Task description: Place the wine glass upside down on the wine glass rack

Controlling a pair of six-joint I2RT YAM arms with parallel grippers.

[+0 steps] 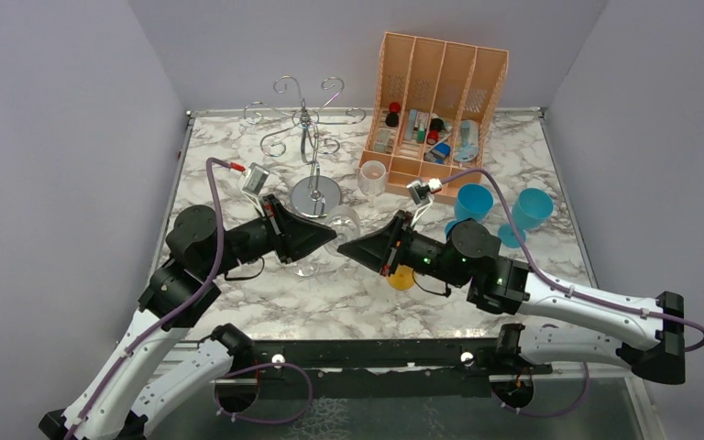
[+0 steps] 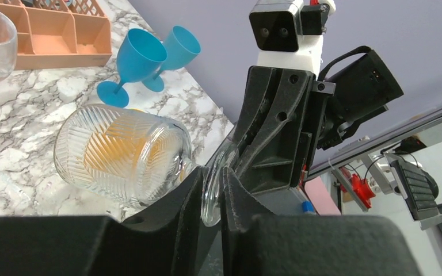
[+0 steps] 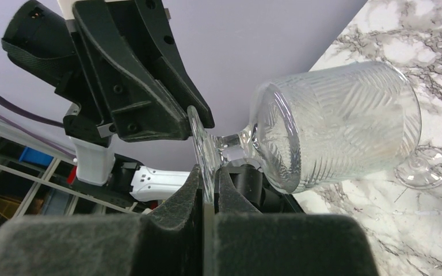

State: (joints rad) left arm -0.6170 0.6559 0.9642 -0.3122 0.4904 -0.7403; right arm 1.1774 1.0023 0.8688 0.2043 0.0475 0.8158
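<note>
The clear ribbed wine glass (image 1: pixel 342 224) is held on its side above the table, between my two grippers. My left gripper (image 1: pixel 331 240) is closing on the rim of its round foot; in the left wrist view the foot sits between the pads (image 2: pixel 212 172) and the bowl (image 2: pixel 121 155) points left. My right gripper (image 1: pixel 347 249) is shut on the opposite edge of the same foot (image 3: pixel 207 172), with the bowl (image 3: pixel 339 121) to the right. The silver wire wine glass rack (image 1: pixel 307 128) stands behind on its disc base (image 1: pixel 316 194), with nothing hanging on it.
An orange slotted organiser (image 1: pixel 435 101) with small items stands at the back right. Two blue goblets (image 1: pixel 473 203) (image 1: pixel 530 211) stand right of centre. A second clear glass (image 1: pixel 371 176) stands by the organiser. A small yellow object (image 1: pixel 403 278) lies under the right arm.
</note>
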